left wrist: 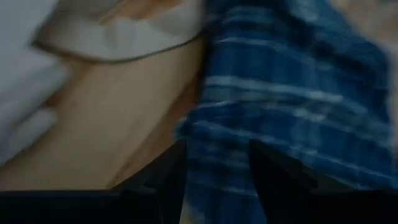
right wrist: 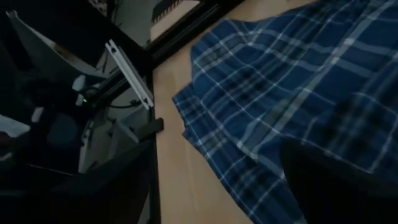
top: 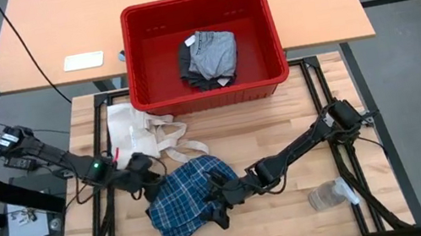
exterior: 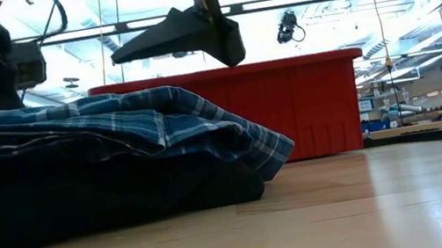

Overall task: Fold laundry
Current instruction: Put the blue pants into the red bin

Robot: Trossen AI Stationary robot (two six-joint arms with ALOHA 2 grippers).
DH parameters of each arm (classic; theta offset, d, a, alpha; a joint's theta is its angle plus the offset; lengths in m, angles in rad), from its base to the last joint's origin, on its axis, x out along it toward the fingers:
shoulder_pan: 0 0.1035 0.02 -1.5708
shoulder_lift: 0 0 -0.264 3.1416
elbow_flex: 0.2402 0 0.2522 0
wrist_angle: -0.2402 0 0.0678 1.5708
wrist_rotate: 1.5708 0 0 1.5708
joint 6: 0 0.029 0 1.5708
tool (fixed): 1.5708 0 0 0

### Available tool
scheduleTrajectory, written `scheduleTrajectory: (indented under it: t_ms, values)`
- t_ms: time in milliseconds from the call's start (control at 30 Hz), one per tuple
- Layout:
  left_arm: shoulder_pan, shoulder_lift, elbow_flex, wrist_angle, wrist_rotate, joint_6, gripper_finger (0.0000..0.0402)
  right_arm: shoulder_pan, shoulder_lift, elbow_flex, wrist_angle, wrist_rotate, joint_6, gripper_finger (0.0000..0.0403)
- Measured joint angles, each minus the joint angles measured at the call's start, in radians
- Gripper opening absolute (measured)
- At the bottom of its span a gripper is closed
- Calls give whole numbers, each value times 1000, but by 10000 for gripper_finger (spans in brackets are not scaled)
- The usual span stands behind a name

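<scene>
While the red bin holds the dark grey garment, I see the plaid shirt bunched on the tabletop. My left pincer grips its edge; my right pincer stands open over it, fingertips clear of the cloth.

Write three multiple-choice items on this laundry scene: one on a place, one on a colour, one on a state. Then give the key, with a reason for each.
1. Where is the grey garment?
A. on the table
B. in the red bin
C. on the tote bag

2. What colour is the plaid shirt?
A. blue and white
B. red and black
C. green

3. How does the right gripper stand?
A. open over the shirt
B. shut on the bottle
C. inside the bin

Key: 1 B, it lies within the bin's walls. 2 A, the checks show in every view. 3 A, its fingers are spread at the shirt's edge.
</scene>
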Motion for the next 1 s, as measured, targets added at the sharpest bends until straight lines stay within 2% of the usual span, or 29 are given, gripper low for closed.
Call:
scheduleTrajectory:
  t_ms: [100,300,500,733,867,1000]
  values:
    - [56,-11,0,-32,55,14,174,-6,0,0,-16,-6,-22,348]
    - [208,-16,0,-18,233,169,180,-31,0,-1,-17,-62,-54,348]
    - [380,-16,-1,38,409,288,238,-67,0,-1,-19,-157,-104,348]
    - [538,-2,-1,131,627,329,306,-91,0,-1,-20,-191,-108,348]
    - [581,44,-1,130,678,370,317,-95,0,-1,-20,-225,-108,348]
    - [637,141,-1,138,728,437,318,-95,0,-1,-22,-251,-135,348]
